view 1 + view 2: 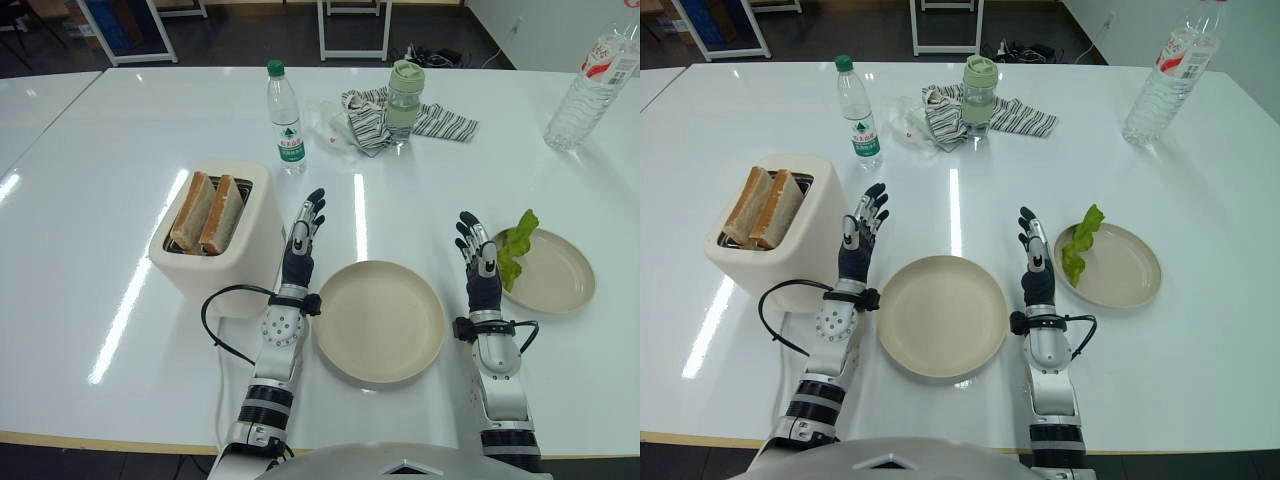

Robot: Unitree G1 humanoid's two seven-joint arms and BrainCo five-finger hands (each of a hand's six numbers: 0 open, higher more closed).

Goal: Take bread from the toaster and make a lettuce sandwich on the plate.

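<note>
Left hand (300, 252) spread, bread (205, 212) in toaster (215, 275)

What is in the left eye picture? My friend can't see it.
Two bread slices stand in a white toaster at the left. The robot's left hand and right hand are held open above the table beside a round plate between them; a lettuce leaf sits on a second plate at right.
</note>
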